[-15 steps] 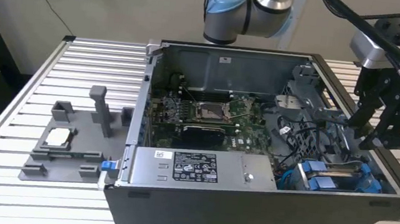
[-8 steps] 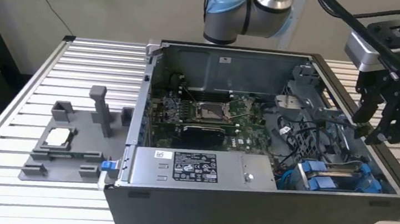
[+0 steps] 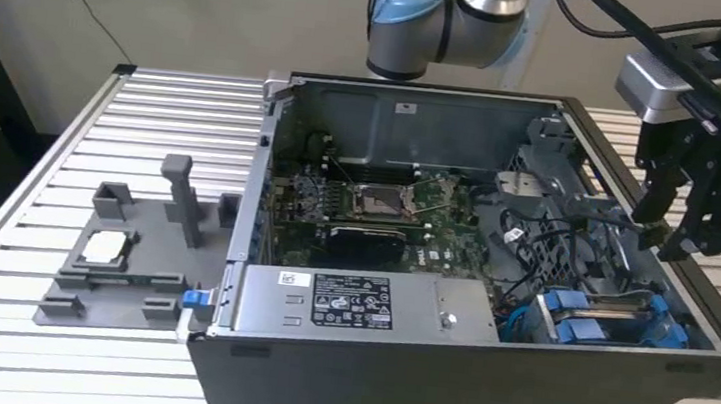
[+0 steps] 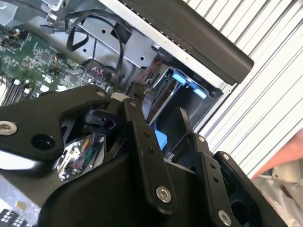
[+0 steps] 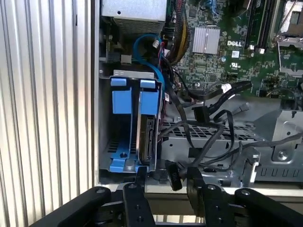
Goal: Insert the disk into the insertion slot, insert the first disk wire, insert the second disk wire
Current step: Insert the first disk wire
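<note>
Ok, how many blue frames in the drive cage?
2. One blue frame sits by the case's outer wall; the second blue frame is beside it, nearer the loose cables. More could be hidden.

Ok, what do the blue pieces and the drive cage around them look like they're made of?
The blue pieces look like moulded plastic: even bright colour, matte surface. The drive cage looks like thin sheet metal, grey with a dull sheen and folded edges, probably steel.

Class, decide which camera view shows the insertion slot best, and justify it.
The first wrist view: it looks straight into the insertion slot, blue parts unobstructed. The exterior view shows it obliquely inside the case; the second wrist view, partly behind the gripper.
</note>
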You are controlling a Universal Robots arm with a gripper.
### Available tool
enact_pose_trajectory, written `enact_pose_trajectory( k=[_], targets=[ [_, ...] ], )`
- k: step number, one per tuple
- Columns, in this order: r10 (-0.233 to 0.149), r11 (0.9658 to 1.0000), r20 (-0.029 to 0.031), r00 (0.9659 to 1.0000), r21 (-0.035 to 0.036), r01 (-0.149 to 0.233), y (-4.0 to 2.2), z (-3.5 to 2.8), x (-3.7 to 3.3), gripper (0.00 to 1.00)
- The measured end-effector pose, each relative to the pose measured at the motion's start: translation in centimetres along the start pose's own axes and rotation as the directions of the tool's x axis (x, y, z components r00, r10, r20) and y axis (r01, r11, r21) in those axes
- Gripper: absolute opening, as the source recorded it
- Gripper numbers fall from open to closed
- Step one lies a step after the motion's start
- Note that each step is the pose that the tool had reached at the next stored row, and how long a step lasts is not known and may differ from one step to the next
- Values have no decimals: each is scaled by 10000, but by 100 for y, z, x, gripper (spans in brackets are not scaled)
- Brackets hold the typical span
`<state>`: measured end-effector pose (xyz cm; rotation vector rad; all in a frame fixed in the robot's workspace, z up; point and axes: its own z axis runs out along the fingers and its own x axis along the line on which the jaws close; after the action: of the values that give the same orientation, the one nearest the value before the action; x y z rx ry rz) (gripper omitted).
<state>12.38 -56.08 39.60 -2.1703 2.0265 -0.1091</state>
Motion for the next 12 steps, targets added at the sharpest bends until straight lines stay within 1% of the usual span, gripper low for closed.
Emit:
enact_pose_trajectory(
  k=[2,3,4,7,8,9,10,11,12],
  targets=[
    [-91,10000,16,10000,-6,91,11,0,-20,47],
    [-134,9999,13,9999,-9,134,11,0,-21,47],
    [-158,9999,-10,9999,-13,158,14,0,-21,47],
    [-185,9998,-134,9997,-25,184,25,-3,-23,47],
    [-192,9998,-172,9997,-28,192,28,-4,-24,45],
    [-200,9998,-214,9996,-31,200,32,-4,-25,38],
    [-207,9998,-246,9995,-28,206,35,-4,-28,38],
    [-212,9998,-269,9994,-24,211,38,-5,-32,32],
    [-213,9998,-274,9994,-22,212,40,-4,-34,26]
  ],
)
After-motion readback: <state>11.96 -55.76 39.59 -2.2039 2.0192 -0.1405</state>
